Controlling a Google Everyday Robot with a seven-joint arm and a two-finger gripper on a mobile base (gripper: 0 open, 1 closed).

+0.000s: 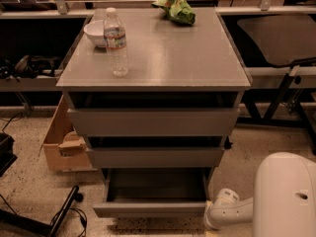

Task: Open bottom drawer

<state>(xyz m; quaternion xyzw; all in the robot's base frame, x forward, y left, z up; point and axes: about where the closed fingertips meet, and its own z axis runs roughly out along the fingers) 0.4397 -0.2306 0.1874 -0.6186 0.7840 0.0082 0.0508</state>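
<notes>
One white robot arm (281,196) enters low at right, its gripper (213,226) beside the right front corner of the slim grey handleless bottom drawer (148,210), which stands pulled out. The claw is fully open; its hold cannot be told. Farther back, the grey cabinet top (168,53) carries a clear plastic water bottle (116,41), a white bowl (95,32) and a green bag (177,10).

A robot lab or workshop is showing here: a grey cabinet (153,58) is standing on speckled flooring (29,191) between metal-framed workbenches (276,70), cables (69,216) trailing, the robot's gripper (211,228) hanging beside the open bottom drawer (150,209).
</notes>
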